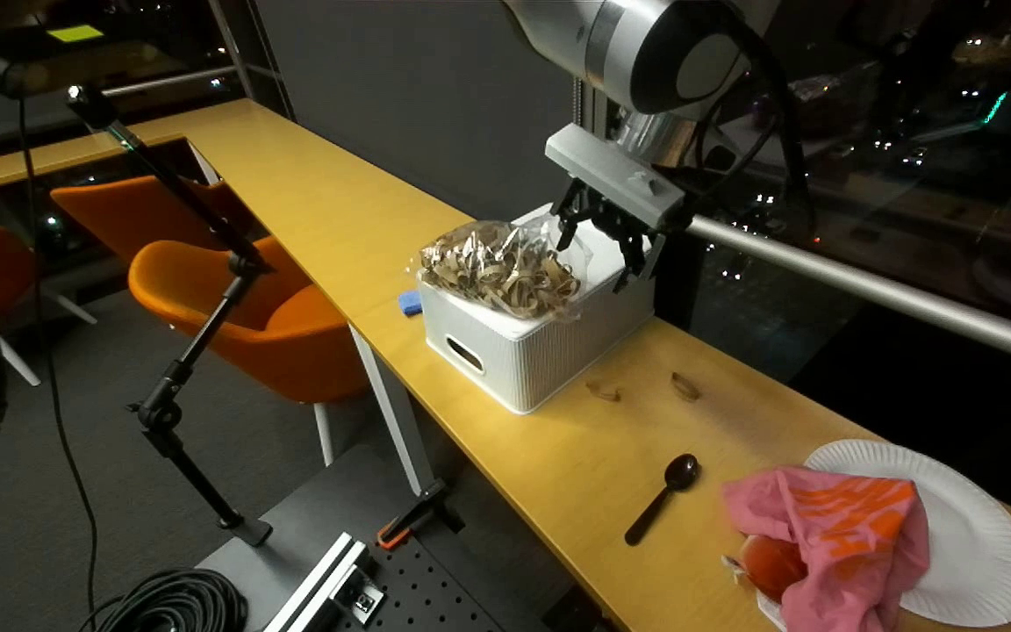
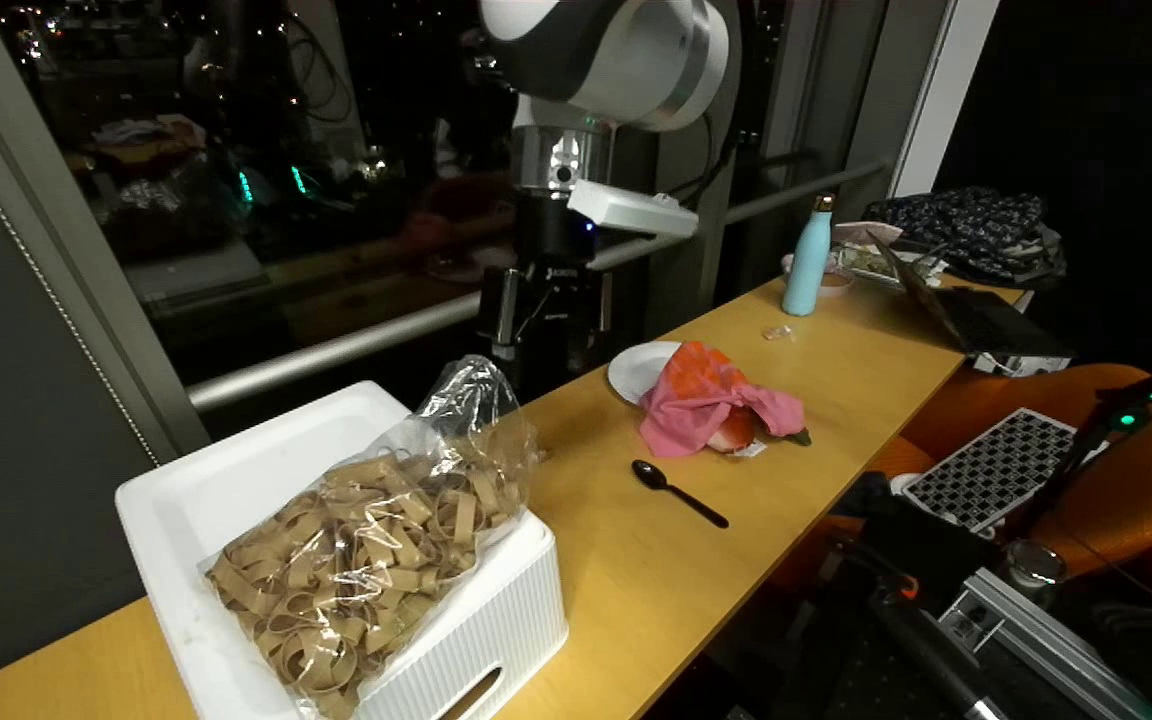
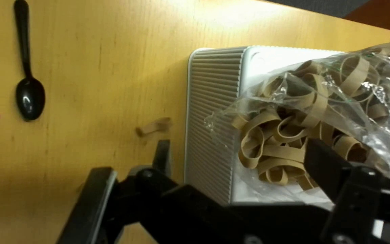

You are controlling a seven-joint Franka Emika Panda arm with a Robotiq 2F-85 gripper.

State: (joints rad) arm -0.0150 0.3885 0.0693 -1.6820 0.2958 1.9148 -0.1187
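My gripper [image 1: 595, 261] is open and empty, pointing down above the right end of a white ribbed box [image 1: 580, 347] in an exterior view. A clear plastic bag of tan rubber bands [image 1: 505, 272] lies on the box's white top, close to the fingers. In the wrist view the bag [image 3: 289, 125] shows between and beyond my fingers [image 3: 237, 149], and one finger is over the table side of the box. Whether a finger touches the bag cannot be told. Two loose tan bands, one nearer the box [image 1: 604, 391] and one farther [image 1: 684, 386], lie on the table.
A black spoon [image 1: 668, 496] lies on the table. A pink and orange cloth [image 1: 856, 527] partly covers a red object [image 1: 771, 569] and a white plate [image 1: 988, 544]. A metal rail [image 1: 892, 294] runs along the window. A blue bottle [image 2: 809, 262] and laptop [image 2: 986, 315] stand farther along.
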